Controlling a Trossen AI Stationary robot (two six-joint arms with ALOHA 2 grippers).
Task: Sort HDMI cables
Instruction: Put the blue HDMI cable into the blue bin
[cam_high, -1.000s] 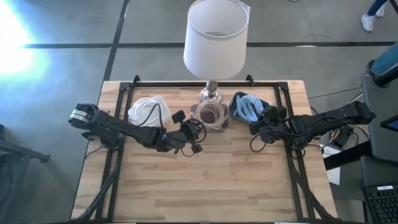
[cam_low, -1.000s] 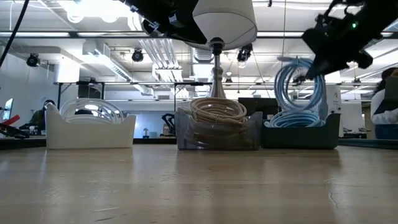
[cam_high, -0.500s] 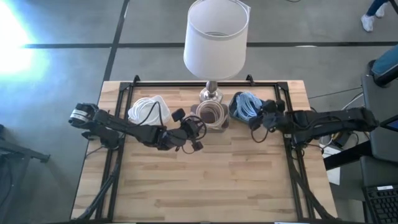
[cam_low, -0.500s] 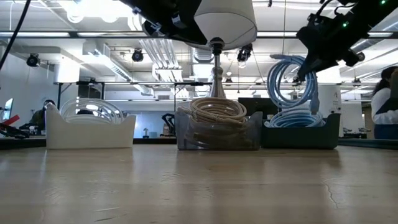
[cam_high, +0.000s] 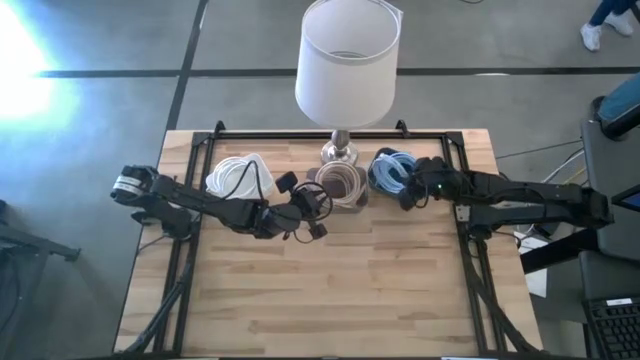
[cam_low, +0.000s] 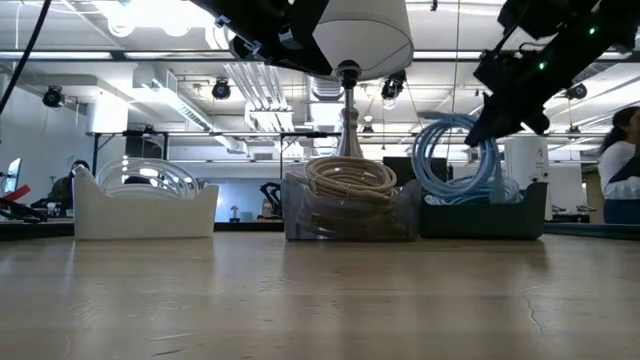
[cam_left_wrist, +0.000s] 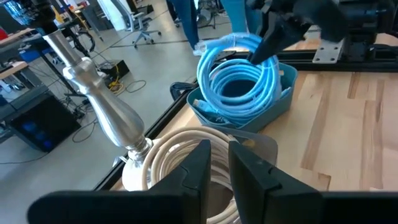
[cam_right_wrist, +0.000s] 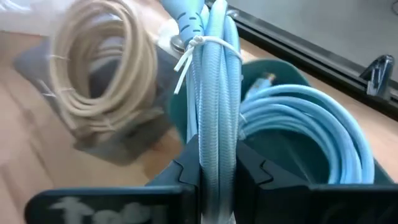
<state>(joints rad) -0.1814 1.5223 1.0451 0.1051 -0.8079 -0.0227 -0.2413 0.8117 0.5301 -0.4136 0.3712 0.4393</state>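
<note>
From above, the right gripper (cam_high: 408, 192) hangs over the teal bin (cam_high: 384, 157) beside the lamp (cam_high: 346, 62), its jaws clamped on a blue cable (cam_high: 393, 172).

Down low, the coil dangles into that bin.

Next: let go.

The left gripper (cam_high: 312, 214) waits near the lamp, jaws together.

no readable text except a few letters on the right gripper

1. The left arm's dark two-finger tool (cam_high: 312, 213) sits near frame centre in the high view, its fingers (cam_left_wrist: 198, 167) close together with nothing between them.
2. The right arm's dark two-finger tool (cam_high: 408, 190) reaches in from the right edge, fingers (cam_right_wrist: 189, 163) clamped on a light blue coiled cable (cam_right_wrist: 211, 93).
</note>
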